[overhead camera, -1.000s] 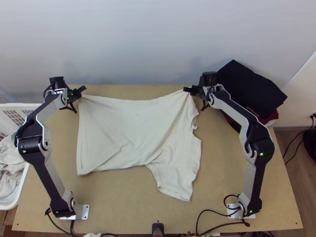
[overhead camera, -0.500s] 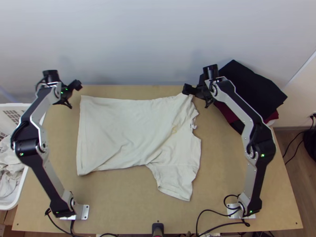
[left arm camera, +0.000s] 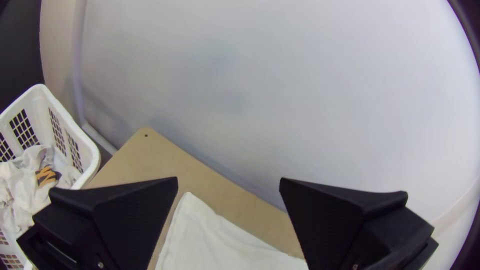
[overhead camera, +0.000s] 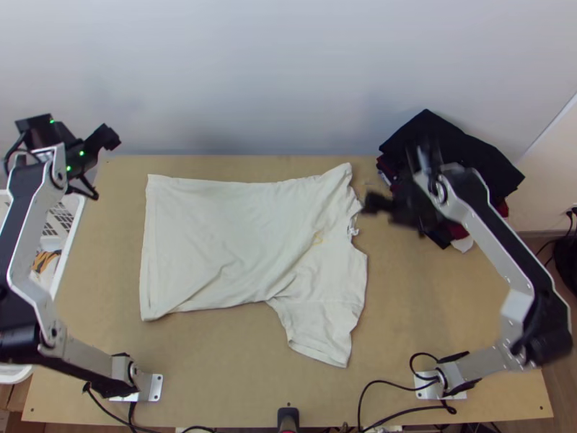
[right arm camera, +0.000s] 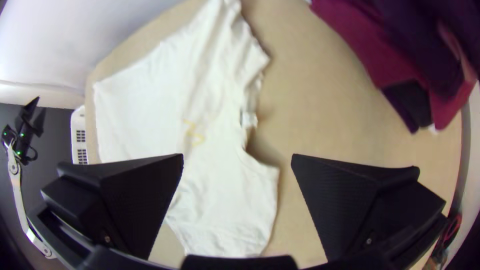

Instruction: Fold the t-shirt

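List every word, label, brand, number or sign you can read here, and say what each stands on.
Nothing can be read for certain.
T-shirt: a small yellow mark, too blurred to read.
White cloth in the basket: an orange-and-black print, too unclear to read.

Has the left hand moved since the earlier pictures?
Yes: in the top view, the left hand went left, toward the far-left corner of the table.
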Robot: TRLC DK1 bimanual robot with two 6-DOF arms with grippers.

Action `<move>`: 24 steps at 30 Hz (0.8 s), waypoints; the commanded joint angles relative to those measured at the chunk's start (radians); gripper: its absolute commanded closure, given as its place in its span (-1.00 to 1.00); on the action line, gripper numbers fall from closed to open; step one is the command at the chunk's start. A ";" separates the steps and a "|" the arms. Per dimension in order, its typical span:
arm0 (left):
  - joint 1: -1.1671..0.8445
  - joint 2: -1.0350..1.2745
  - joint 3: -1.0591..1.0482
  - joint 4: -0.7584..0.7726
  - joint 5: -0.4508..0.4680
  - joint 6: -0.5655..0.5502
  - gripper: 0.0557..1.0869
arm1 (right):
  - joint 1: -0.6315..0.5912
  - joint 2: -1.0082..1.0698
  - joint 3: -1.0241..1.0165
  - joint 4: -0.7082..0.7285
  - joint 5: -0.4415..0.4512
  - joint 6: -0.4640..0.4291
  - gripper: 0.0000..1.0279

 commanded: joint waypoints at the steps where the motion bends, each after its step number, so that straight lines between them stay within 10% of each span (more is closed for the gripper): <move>1: 0.002 -0.083 -0.086 -0.011 0.011 0.028 -0.92 | 0.001 -0.141 -0.195 -0.064 -0.048 0.001 -0.91; 8: 0.000 -0.183 -0.167 -0.011 0.011 0.040 -0.92 | 0.021 -0.315 -0.480 -0.084 -0.079 0.000 -0.82; 15: -0.007 -0.244 -0.222 -0.012 0.011 0.038 -0.92 | 0.104 -0.322 -0.586 -0.082 -0.082 0.003 -0.12; 24: 0.011 -0.280 -0.264 -0.014 0.009 0.045 -0.92 | 0.141 -0.223 -0.608 0.021 -0.126 0.006 -0.12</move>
